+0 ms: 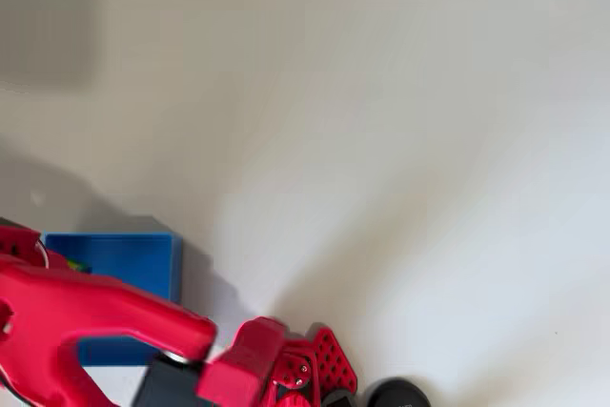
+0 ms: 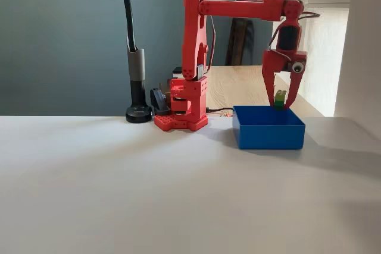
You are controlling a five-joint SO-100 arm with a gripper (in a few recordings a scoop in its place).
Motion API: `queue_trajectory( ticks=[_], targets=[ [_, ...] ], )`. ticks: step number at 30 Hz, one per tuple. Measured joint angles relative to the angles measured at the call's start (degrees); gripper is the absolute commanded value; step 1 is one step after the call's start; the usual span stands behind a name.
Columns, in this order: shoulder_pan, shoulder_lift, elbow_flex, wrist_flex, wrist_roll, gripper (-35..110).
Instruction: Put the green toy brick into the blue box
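No readable writing or brand marks anywhere. Plain white table (image 2: 149,194) under soft daylight, grey-blue wall behind, a wooden surface and a bright window further back. One red arm (image 2: 193,57), one black gooseneck stand (image 2: 137,81) beside its base. One blue box (image 2: 268,128) on the table, right of the base in the fixed view. One green toy brick (image 2: 279,99), clamped between the tips of the gripper (image 2: 280,103), hanging just over the box's rim, above its interior. Overhead: box (image 1: 133,254) partly hidden under the arm, brick (image 1: 78,266) a green sliver.

A white table (image 2: 149,194) is filling the foreground; a grey-blue wall (image 2: 59,34) is standing behind, daylight entering at three o'clock, wooden surface (image 2: 238,84) lying beyond.
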Motion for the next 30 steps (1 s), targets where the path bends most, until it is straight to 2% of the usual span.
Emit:
queue_trajectory(
  ticks=[4,8,14,21,30],
  targets=[
    [-0.53,-0.26,-0.18,0.00,-0.35,1],
    [-0.53,-0.26,-0.18,0.00,-1.41,17],
    [0.18,-0.26,0.88,0.00,-0.97,24],
    [0.18,-0.26,2.29,-0.35,-0.79,22],
    [3.34,-0.26,-1.67,-0.35,2.55,7]
  ],
)
